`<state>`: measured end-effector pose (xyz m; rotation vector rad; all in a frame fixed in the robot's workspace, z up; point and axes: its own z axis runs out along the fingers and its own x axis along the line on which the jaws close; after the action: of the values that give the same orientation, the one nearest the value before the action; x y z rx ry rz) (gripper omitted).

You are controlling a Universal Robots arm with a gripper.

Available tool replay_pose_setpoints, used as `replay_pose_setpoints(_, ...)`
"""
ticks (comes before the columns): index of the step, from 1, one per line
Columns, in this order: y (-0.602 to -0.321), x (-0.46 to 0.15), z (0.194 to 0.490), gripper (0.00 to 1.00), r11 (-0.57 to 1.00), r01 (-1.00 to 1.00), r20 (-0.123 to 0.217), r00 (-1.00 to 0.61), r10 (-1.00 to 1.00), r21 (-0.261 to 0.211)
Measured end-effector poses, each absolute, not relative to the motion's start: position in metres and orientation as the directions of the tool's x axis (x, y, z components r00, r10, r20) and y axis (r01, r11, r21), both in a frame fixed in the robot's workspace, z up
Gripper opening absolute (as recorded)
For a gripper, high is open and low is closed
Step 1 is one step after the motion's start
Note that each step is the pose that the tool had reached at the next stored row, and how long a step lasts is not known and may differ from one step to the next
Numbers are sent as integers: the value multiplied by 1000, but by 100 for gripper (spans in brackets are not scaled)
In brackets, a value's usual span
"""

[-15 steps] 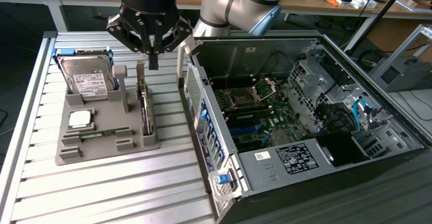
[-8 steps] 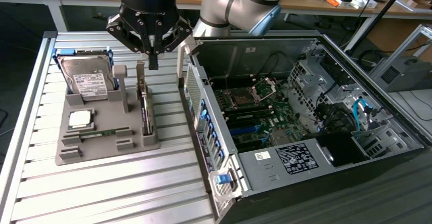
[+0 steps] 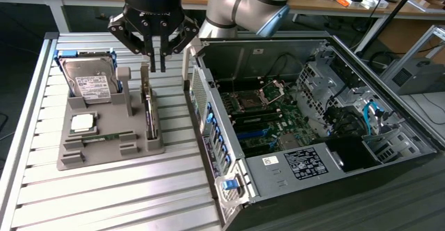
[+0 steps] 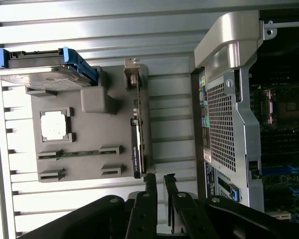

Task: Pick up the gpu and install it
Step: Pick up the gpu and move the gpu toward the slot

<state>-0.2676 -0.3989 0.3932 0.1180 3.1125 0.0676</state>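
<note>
The gpu (image 3: 149, 108) is a thin green card with a silver end bracket, standing on edge in a slot of the grey holder (image 3: 104, 155). In the wrist view the gpu (image 4: 137, 134) runs along the holder's side nearest the computer case. My gripper (image 3: 155, 64) hangs well above the gpu and a little to its right, with nothing between its fingers. The black fingertips (image 4: 150, 180) stand a narrow gap apart, so my gripper (image 4: 160, 179) is open and clear of the card.
The grey holder (image 4: 89, 107) also carries a silver hard drive (image 3: 89, 80), a square processor chip (image 3: 82, 122) and a narrow memory stick (image 3: 104, 137). An open computer case (image 3: 292, 111) with its motherboard exposed lies at the exterior view's right, on the slatted metal table (image 3: 104, 199).
</note>
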Motion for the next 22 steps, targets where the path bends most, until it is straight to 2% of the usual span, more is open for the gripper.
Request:
replay_pose_setpoints(3, -399, -268, 393, 42, 996, 75, -24, -997, 76, 44)
replay_pose_setpoints(4, -399, -268, 393, 42, 996, 75, -24, -997, 76, 44)
replay_pose_setpoints(5, -399, -268, 393, 48, 996, 75, -24, -997, 76, 44)
replay_pose_setpoints(22, -399, -271, 392, 48, 996, 75, -24, -997, 76, 44)
